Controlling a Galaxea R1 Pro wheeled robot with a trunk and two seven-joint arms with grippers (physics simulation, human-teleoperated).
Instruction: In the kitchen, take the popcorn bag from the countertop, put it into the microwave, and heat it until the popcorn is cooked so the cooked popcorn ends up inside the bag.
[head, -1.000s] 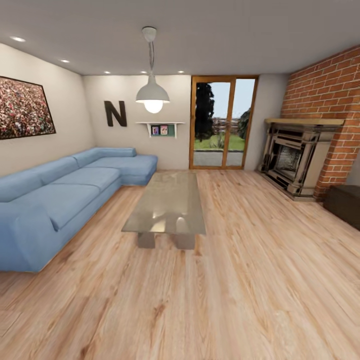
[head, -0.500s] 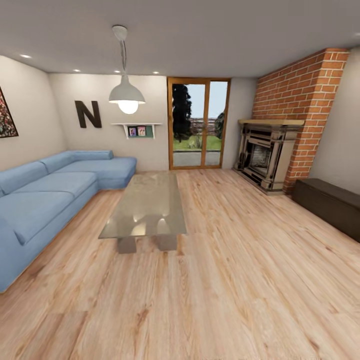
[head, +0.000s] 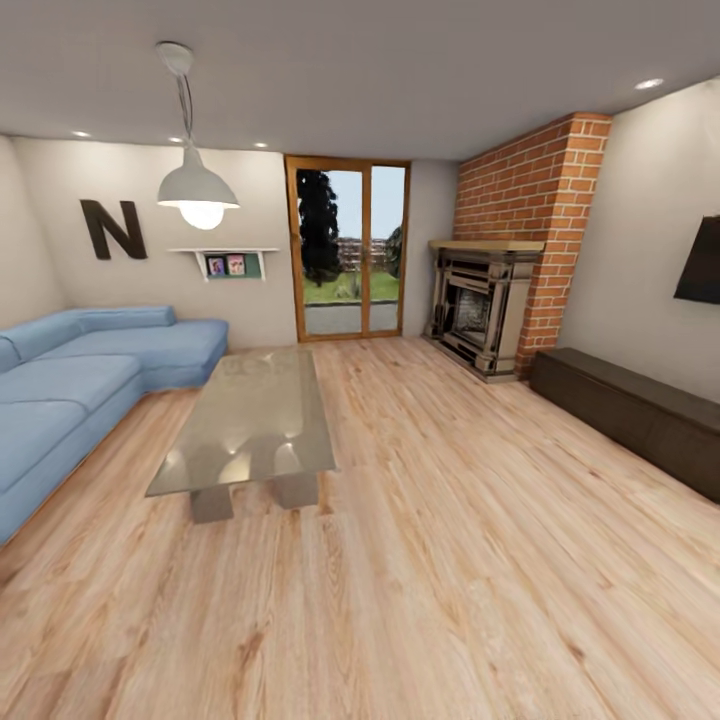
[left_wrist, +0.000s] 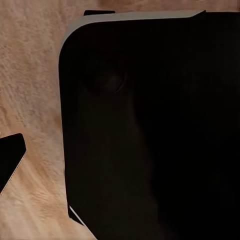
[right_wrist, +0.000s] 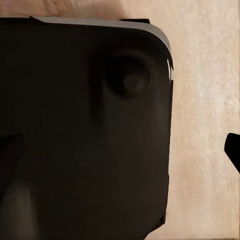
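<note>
A: What is shown from the head view?

B: A living room is seen: a blue sofa (head: 70, 385) at the left, a glass coffee table (head: 250, 420) just beside it, a brick fireplace (head: 485, 305) at the far right, a dark low cabinet (head: 640, 410) along the right wall, and a glazed door (head: 347, 250) at the far end. The popcorn bag, the microwave and the countertop are not to be found here; the kitchen has yet to be reached.

A: And the grippers?

B: In each wrist view a dark rounded body (left_wrist: 150, 125) is seen over the wooden floor (head: 450, 560). Whether the fingers are released or clenched cannot be told.

A: What could go wrong?

B: The coffee table's near corner or the low cabinet could be clipped by the base if the turn is carried out too close to either. Time could also be lost if the wrong doorway is chosen.

A: What differs from half a second ago?

B: The whole scene has been shifted leftward, so the camera has been turned right; a dark wall screen (head: 700, 260) has been brought into sight.
</note>
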